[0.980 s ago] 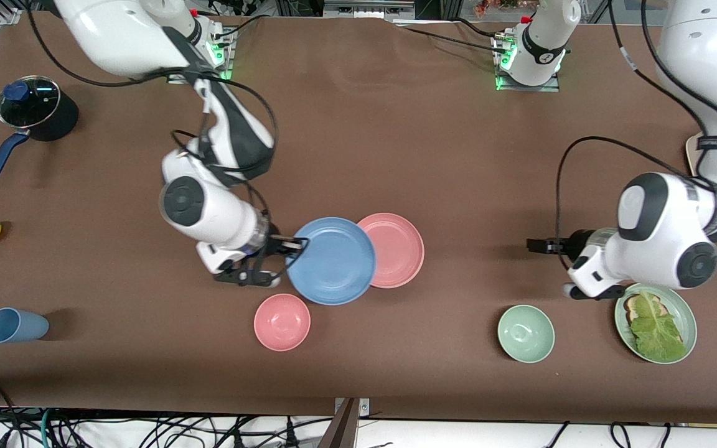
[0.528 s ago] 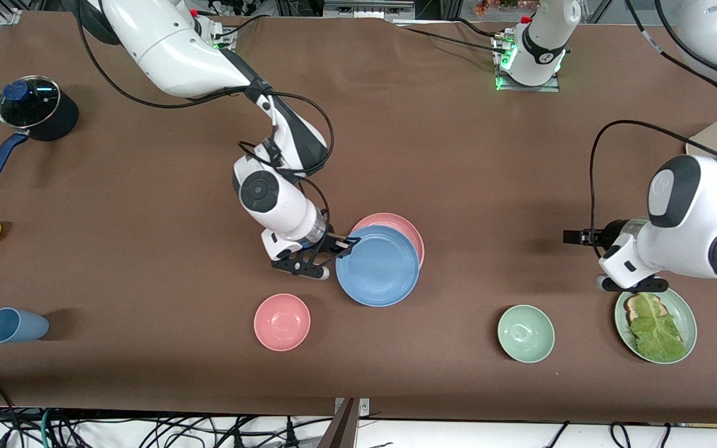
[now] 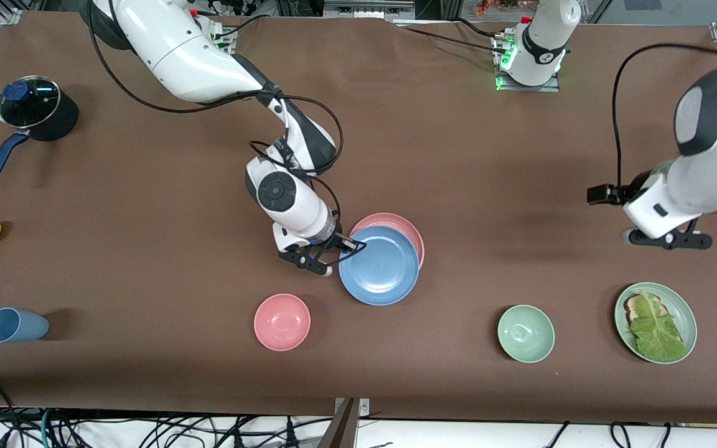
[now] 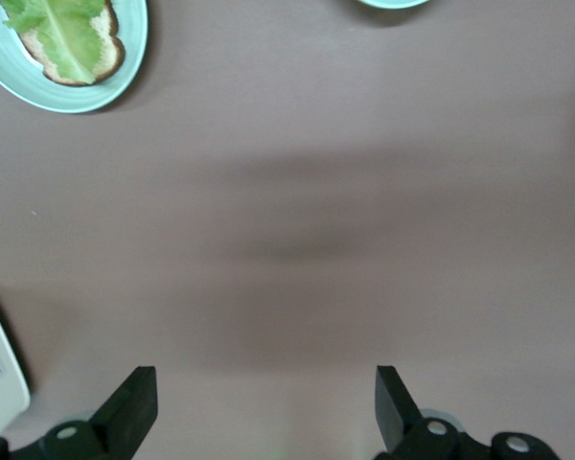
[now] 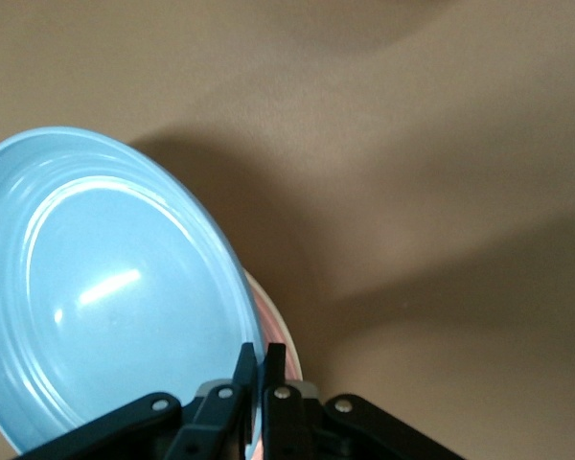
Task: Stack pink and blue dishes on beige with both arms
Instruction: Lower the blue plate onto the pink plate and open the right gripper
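Table: brown cloth-covered table fills the front view.
Right arm: its right gripper, at frame centre, has fingers clamped on the rim of the flat round matte blue plate.
Blue plate: covers most of the flat round matte pink plate, offset toward the lower frame.
Left arm: draws back; left gripper rises at the frame's right edge, fingers spread, empty.
Beige plate: not visible.
Doing it well: centre blue over pink before releasing, lower flat.
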Robot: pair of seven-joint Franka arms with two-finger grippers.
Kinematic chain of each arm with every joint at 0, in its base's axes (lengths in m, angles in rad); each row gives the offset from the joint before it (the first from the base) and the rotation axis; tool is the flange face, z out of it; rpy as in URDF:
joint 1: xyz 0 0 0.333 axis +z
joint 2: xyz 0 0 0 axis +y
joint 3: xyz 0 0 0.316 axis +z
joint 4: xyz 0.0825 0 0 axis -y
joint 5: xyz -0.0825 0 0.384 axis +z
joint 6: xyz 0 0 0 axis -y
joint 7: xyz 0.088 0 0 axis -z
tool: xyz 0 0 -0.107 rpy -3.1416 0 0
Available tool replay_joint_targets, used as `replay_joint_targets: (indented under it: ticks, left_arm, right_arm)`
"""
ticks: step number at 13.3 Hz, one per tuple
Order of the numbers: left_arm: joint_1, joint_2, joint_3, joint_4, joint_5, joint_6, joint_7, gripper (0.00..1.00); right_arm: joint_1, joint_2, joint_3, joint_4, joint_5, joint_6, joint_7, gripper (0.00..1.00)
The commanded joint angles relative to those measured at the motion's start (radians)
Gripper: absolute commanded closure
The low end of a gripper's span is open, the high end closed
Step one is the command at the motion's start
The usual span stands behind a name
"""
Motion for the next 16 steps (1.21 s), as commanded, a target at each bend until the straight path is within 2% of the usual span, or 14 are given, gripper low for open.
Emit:
replay_joint_targets:
  ticks: [1, 7, 8, 9, 10, 11, 12, 13, 14, 16]
  left_arm:
    - [-0.024, -0.135, 0.039, -0.071, -0.041, 0.009, 0.037, 0.0]
    - [-0.047, -0.189, 0.044, -0.064, -0.04, 0.014, 0.038, 0.0]
    - [-0.048, -0.189, 0.044, -0.064, -0.04, 0.016, 0.038, 0.0]
    - [-0.048, -0.189, 0.044, -0.059, -0.04, 0.017, 0.052, 0.0]
    - [-0.05, -0.189, 0.044, -0.053, -0.031, 0.025, 0.054, 0.0]
    - [-0.054, -0.183, 0.044, -0.041, -0.027, 0.038, 0.052, 0.0]
    - [-0.056, -0.183, 0.044, -0.034, -0.027, 0.043, 0.052, 0.0]
    - [-0.056, -0.183, 0.044, -0.03, -0.027, 0.043, 0.052, 0.0]
    - [-0.058, -0.178, 0.044, -0.016, -0.027, 0.043, 0.047, 0.0]
    - [-0.059, -0.154, 0.043, 0.019, -0.027, 0.043, 0.041, 0.0]
  right_arm:
    - [0.032, -0.011, -0.005, -0.018, -0.017, -0.018, 0.058, 1.0]
    - [0.046, -0.013, -0.007, -0.082, -0.024, -0.02, 0.116, 1.0]
    - [0.046, -0.011, -0.007, -0.085, -0.025, -0.02, 0.127, 0.95]
    - [0.046, -0.013, -0.007, -0.088, -0.025, -0.02, 0.134, 0.88]
    - [0.044, -0.016, -0.007, -0.087, -0.024, -0.02, 0.131, 0.71]
    - [0.041, -0.019, -0.008, -0.082, -0.024, -0.02, 0.13, 0.4]
    - [0.038, -0.025, -0.008, -0.078, -0.028, -0.02, 0.131, 0.16]
    - [0.041, -0.042, -0.01, -0.067, -0.049, -0.02, 0.128, 0.01]
    - [0.038, -0.06, -0.01, -0.052, -0.081, -0.032, 0.125, 0.01]
    - [0.009, -0.085, -0.021, 0.0, -0.118, -0.155, 0.11, 0.0]
